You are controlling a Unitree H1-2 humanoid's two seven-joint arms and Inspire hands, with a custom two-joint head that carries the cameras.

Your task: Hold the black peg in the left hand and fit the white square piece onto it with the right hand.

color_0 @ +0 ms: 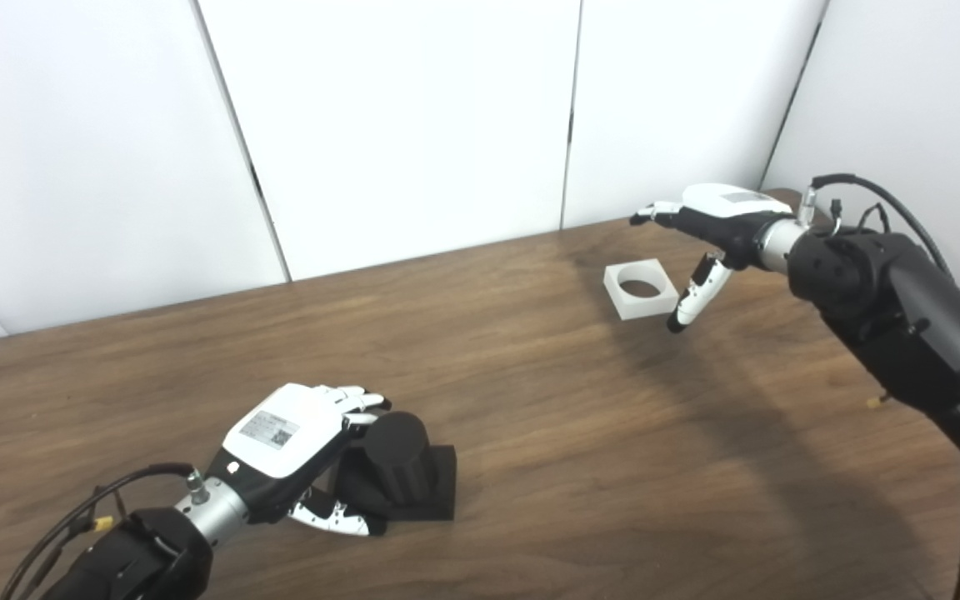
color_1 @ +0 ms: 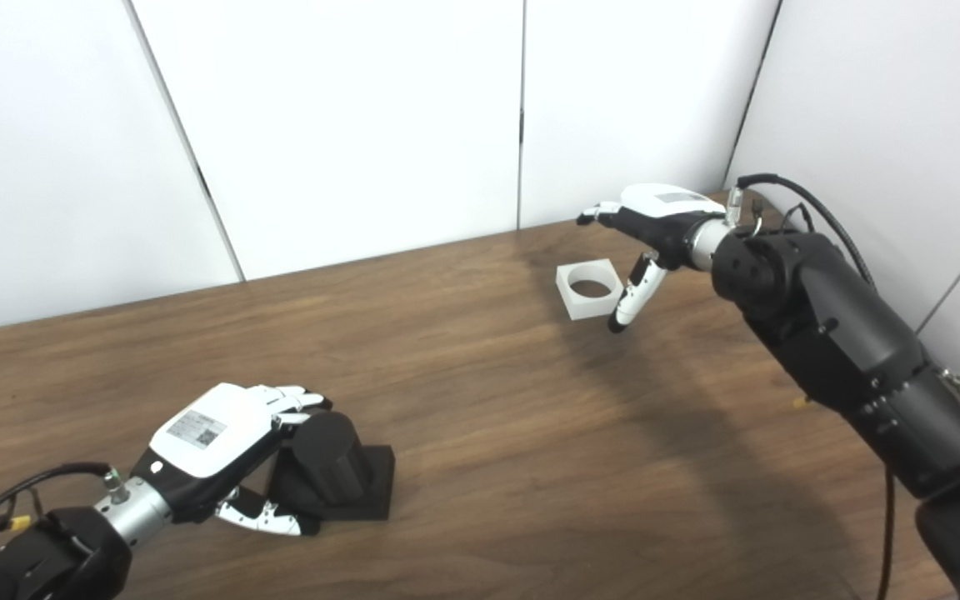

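My left hand [color_0: 288, 450] sits low at the near left of the wooden table [color_0: 530, 433], its fingers [color_0: 353, 402] curled around the far side of the black peg [color_0: 397, 458] and the thumb reaching along the near side, so it is wrapped on the peg. The peg (a dark round post rising from a flat square base) stands upright with its base resting on the table, just right of my palm.

Far off to the right, my right hand [color_1: 655, 229] hovers over the white square piece [color_1: 588, 288], fingers spread apart and holding nothing. One finger points down just beside the right edge of the piece; whether it touches, I cannot tell. The piece lies flat on the table near the far wall, its round hole facing up.
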